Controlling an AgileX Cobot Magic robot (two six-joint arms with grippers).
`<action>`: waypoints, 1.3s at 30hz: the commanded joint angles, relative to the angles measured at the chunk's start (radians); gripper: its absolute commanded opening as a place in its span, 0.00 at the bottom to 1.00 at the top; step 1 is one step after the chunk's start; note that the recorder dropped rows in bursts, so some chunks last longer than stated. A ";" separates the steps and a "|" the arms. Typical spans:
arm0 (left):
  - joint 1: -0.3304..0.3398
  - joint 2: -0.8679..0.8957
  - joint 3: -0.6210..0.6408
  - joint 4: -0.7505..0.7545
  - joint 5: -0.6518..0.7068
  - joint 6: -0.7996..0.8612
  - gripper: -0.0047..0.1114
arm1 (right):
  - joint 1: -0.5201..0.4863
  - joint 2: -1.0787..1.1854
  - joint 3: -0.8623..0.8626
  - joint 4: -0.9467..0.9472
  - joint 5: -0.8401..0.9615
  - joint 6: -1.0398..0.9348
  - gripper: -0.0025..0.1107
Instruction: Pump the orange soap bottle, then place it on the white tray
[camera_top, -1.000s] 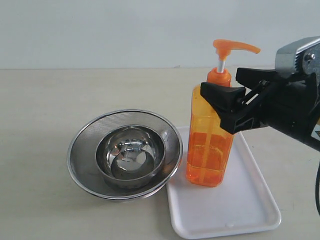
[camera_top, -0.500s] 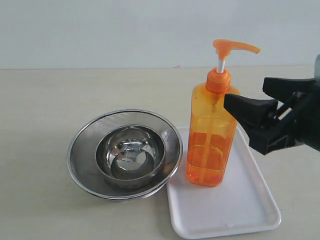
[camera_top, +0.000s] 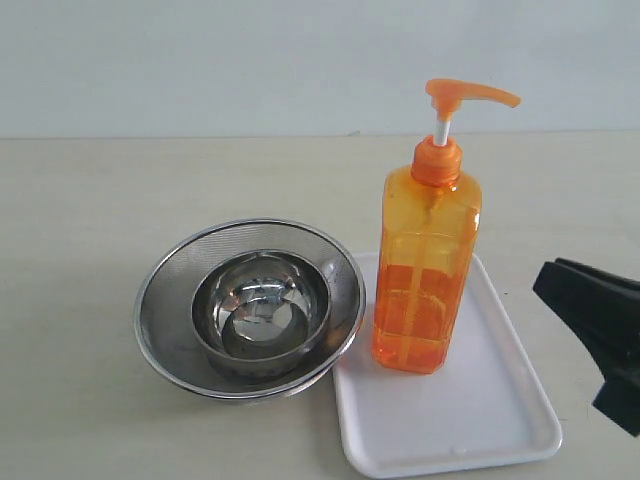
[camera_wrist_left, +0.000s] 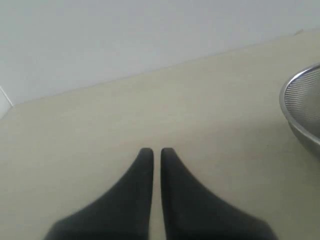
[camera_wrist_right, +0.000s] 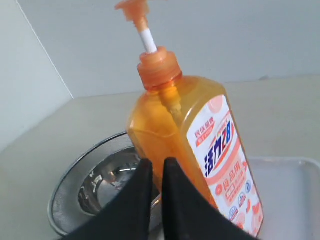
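The orange soap bottle (camera_top: 425, 270) stood upright on the white tray (camera_top: 500, 420) right of centre in the exterior frame, just beside the steel strainer bowl (camera_top: 165, 300), while the right claw (camera_wrist_right: 156, 167) was closed, empty and clear of it, and the left claw (camera_wrist_left: 156, 152) was closed over the bare surface (camera_wrist_left: 100, 125)

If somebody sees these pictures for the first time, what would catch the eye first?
The tall orange soap bottle, standing upright on the white tray, draws the eye first. Just left of it in the exterior view sits a round steel mesh strainer with a smaller steel bowl inside.
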 joint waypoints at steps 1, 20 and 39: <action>0.003 -0.003 0.004 -0.007 -0.009 -0.009 0.08 | -0.004 -0.017 0.025 0.002 0.000 0.134 0.03; 0.003 -0.003 0.004 -0.007 -0.009 -0.009 0.08 | 0.001 -0.017 0.025 0.000 0.007 0.109 0.03; 0.003 -0.003 0.004 -0.007 -0.009 -0.009 0.08 | -0.251 -0.699 0.025 -0.039 0.803 0.301 0.03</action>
